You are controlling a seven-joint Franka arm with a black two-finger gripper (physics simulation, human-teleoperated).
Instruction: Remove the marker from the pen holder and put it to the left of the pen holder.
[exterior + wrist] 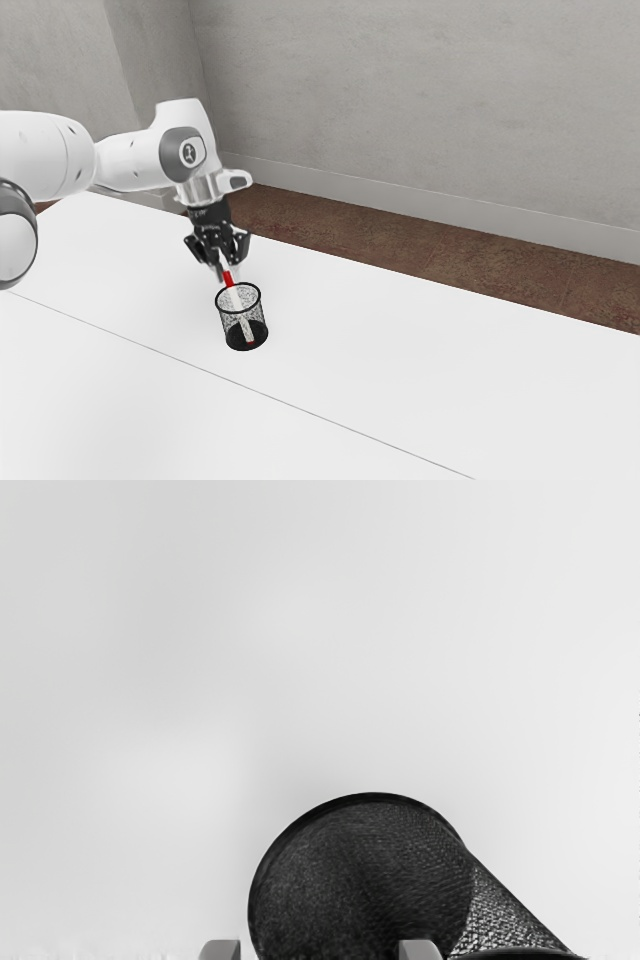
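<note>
White tabletop spreads across the foreground, with a fine dark seam cutting slantwise over it toward the exterior view's lower right. Beyond that seam stands the black mesh pen holder, upright and well apart from the tabletop's far edge, with a broad stretch of surface running off toward the exterior view's right and more between its base and the foreground. The marker is inside the holder, tilted: its lower, red end rests down by the base, while its upper part, banded in red, leans toward the exterior view's left and rises above the rim, up to the pincer. That pincer is spread wide; in the wrist view its fingers stand well apart, near the round mouth of the holder. Just above the rim, the marker's top leaves the pincer little room on the way down, whereas the tabletop around the holder gives generous space. The white arm reaches in from the exterior view's left. On it sits a round grey badge with a small pale emblem, and the dark part above the pincer bears light marks too small to read. Past the far edge lie a reddish-brown floor, a pale baseboard and a grey wall.
</note>
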